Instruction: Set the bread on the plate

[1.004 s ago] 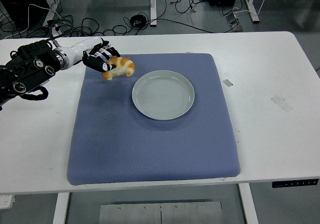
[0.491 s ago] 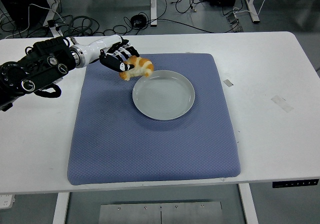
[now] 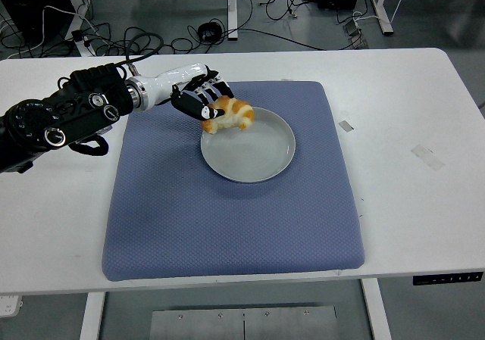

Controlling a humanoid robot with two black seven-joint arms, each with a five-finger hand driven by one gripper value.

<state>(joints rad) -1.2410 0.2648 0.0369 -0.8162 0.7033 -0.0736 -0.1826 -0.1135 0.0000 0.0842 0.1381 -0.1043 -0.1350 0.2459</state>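
- My left hand (image 3: 200,100) grips the bread (image 3: 230,115), fingers curled round it.
- Bread sits at my fingertips, over the plate (image 3: 267,163) rim nearest my hand.
- Plate rests on blue mat (image 3: 189,219).

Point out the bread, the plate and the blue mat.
bread (image 3: 233,114), head view, on its golden crust beside the left hand (image 3: 199,101).
plate (image 3: 254,152), head view, on the bare middle of its grey dish.
blue mat (image 3: 227,226), head view, on open fabric in front of the plate.
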